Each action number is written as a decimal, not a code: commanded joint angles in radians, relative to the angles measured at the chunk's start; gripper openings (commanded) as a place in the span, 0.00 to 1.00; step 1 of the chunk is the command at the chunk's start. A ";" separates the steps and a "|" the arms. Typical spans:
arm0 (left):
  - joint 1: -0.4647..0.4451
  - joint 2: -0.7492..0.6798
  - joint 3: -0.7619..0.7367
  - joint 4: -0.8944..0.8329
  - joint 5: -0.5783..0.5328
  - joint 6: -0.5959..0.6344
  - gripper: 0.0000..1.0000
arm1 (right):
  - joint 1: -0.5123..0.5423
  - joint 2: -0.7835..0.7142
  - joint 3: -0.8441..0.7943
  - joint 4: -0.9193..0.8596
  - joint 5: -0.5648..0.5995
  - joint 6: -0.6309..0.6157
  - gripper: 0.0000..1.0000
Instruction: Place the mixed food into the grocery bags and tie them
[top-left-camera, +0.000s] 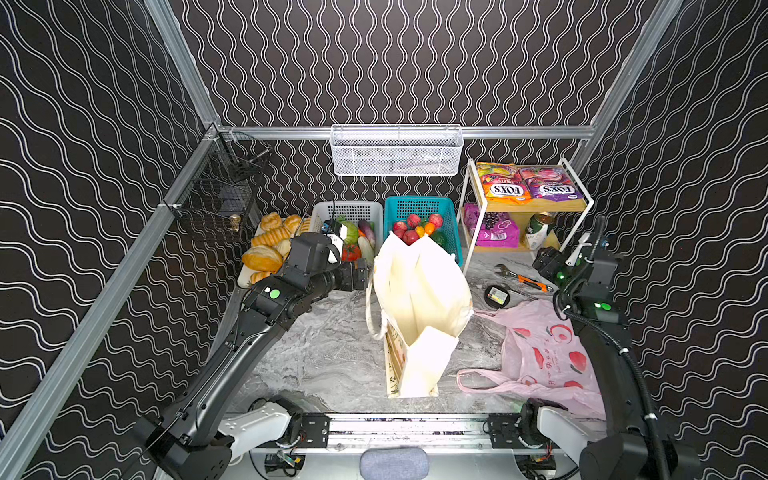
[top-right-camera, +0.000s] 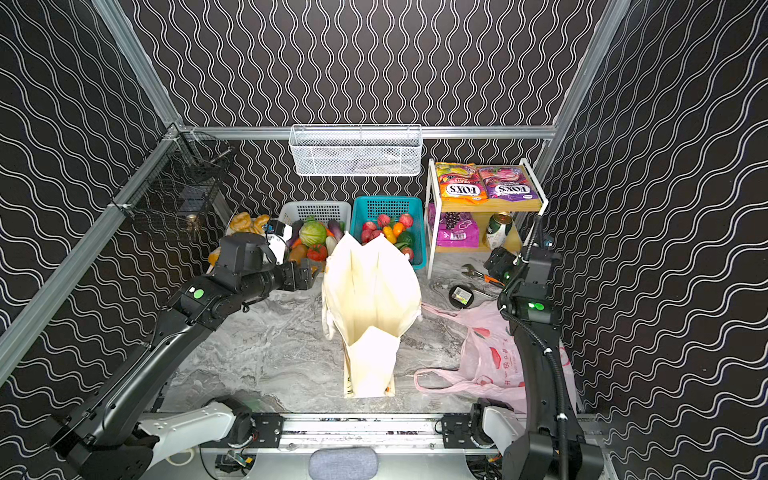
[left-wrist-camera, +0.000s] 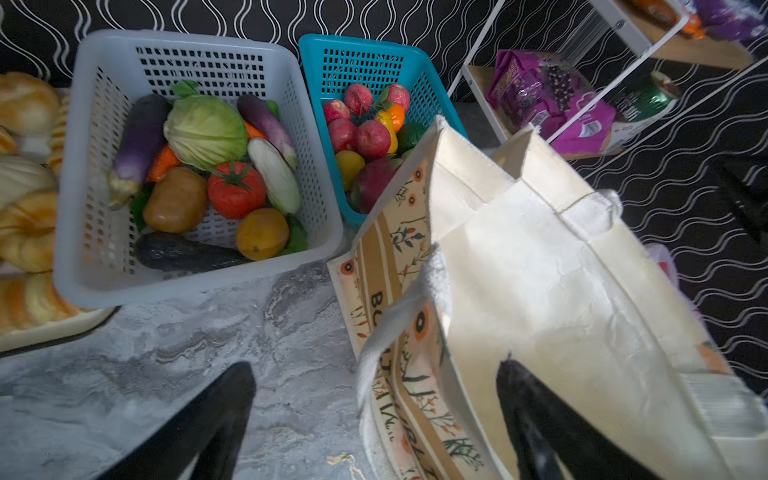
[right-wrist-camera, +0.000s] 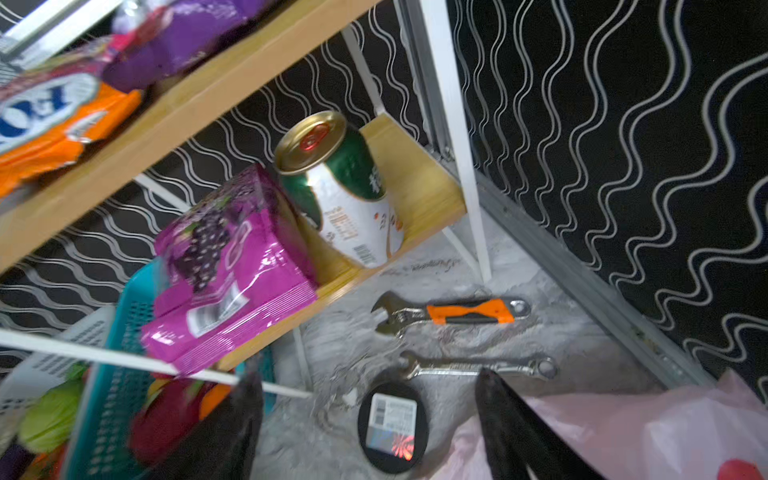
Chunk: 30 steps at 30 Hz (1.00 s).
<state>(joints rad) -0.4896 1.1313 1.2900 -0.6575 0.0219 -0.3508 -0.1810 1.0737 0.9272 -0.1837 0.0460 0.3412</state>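
Cream canvas tote with floral print (top-left-camera: 419, 307) stands upright and open in the middle of the grey marbled bench (top-left-camera: 324, 345), and the thin pink plastic bag with red fruit prints (top-left-camera: 544, 357) lies flat to its right. My left hand (left-wrist-camera: 374, 365) reaches sideways to the tote's left rim, fingers spread wide, gripping nothing. My right hand (right-wrist-camera: 365, 378) hangs over the pink bag's far edge, tilted toward the white-framed wooden shelf rack (right-wrist-camera: 419, 183), fingers wide and empty.

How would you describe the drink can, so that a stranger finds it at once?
Find the white-framed wooden rack in the back right corner. On its lower shelf, right of the purple grape pouch, sits the can. Only it is metal: green and white, gold top.
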 joint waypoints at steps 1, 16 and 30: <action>0.005 -0.005 0.007 0.039 -0.045 0.108 0.99 | 0.000 0.038 -0.035 0.313 0.025 -0.099 0.82; 0.024 -0.010 -0.015 0.105 -0.011 0.197 0.99 | -0.026 0.314 -0.246 1.153 -0.053 -0.535 0.84; 0.025 0.002 -0.008 0.072 -0.075 0.218 0.99 | -0.100 0.529 -0.292 1.470 -0.260 -0.551 0.90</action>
<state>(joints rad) -0.4656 1.1351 1.2804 -0.5930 -0.0257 -0.1505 -0.2768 1.5803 0.6250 1.1793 -0.1646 -0.1955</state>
